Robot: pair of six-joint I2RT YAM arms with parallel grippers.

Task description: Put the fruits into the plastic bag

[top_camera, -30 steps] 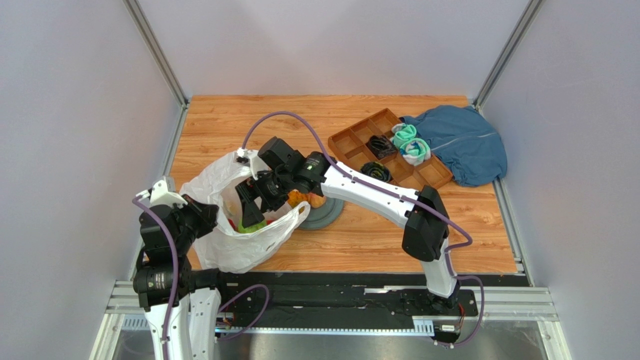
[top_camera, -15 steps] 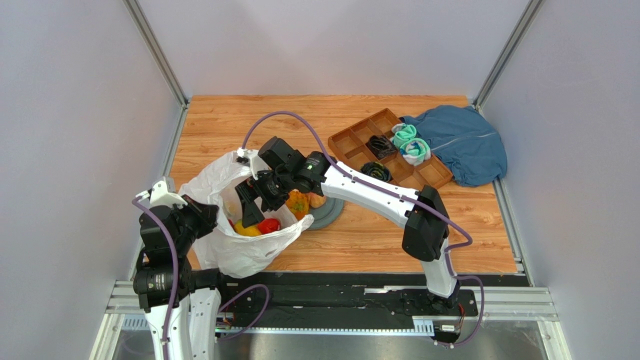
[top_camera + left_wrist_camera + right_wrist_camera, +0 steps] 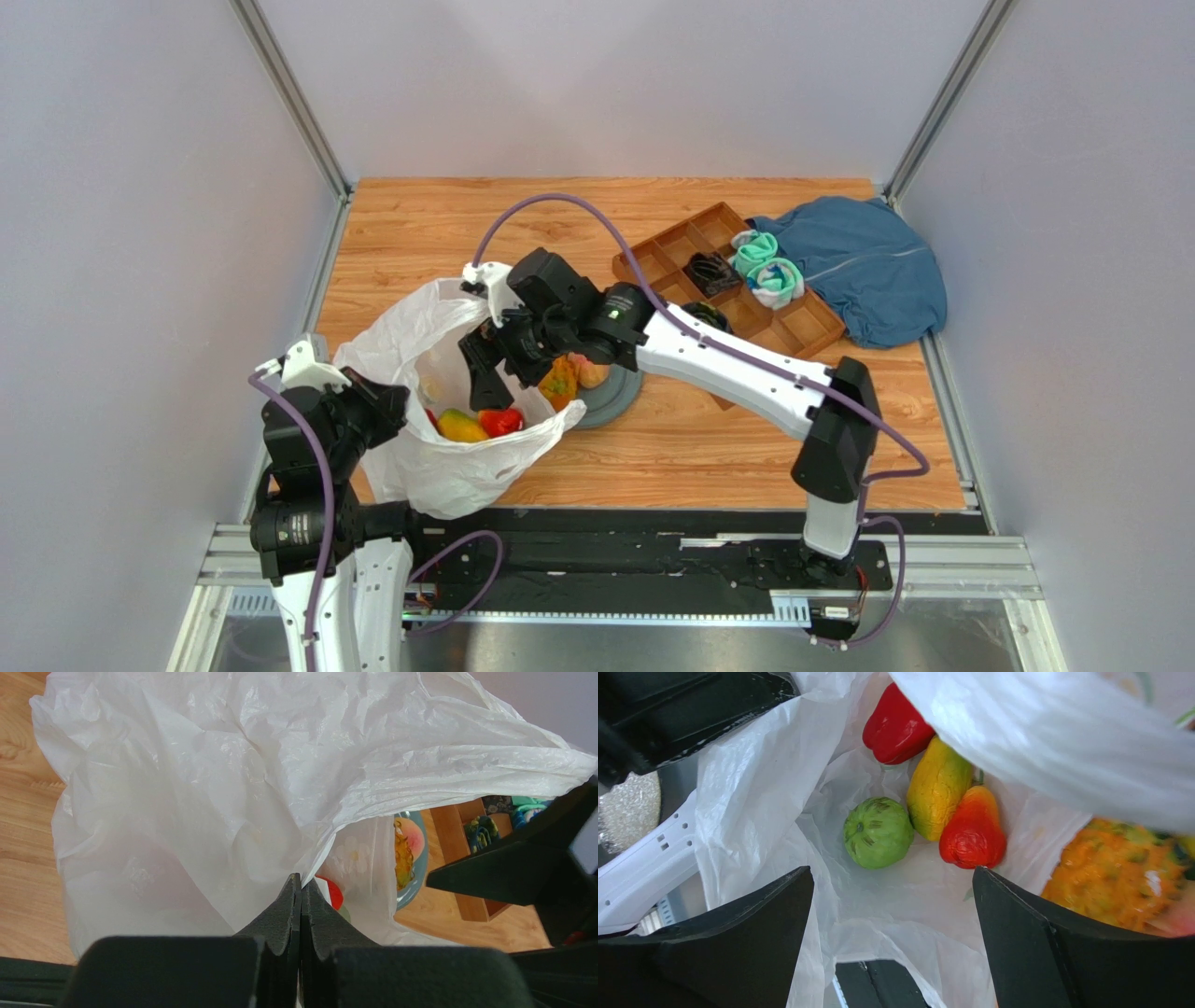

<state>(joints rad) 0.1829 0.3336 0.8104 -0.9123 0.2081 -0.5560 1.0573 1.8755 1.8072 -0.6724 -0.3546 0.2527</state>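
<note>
The white plastic bag (image 3: 428, 455) lies at the near left with its mouth held up. My left gripper (image 3: 300, 882) is shut on its rim. My right gripper (image 3: 892, 875) hangs open over the bag's mouth, holding nothing. Inside the bag lie a green round fruit (image 3: 878, 831), a yellow mango (image 3: 939, 787), a red pepper-like fruit (image 3: 897, 728) and a red-orange fruit (image 3: 974, 829). Just outside the bag, the orange pineapple (image 3: 561, 378) and a peach (image 3: 595, 374) rest on a grey plate (image 3: 617, 401).
A brown compartment tray (image 3: 807, 325) with rolled teal and black socks stands at the back right. A blue cloth (image 3: 870, 266) lies beside it. Grey walls close in both sides of the wooden table (image 3: 421, 231).
My right gripper has drawn back a little up and to the right from inside the bag's mouth, still open; its elbow swung right. The left gripper has kept its hold.
</note>
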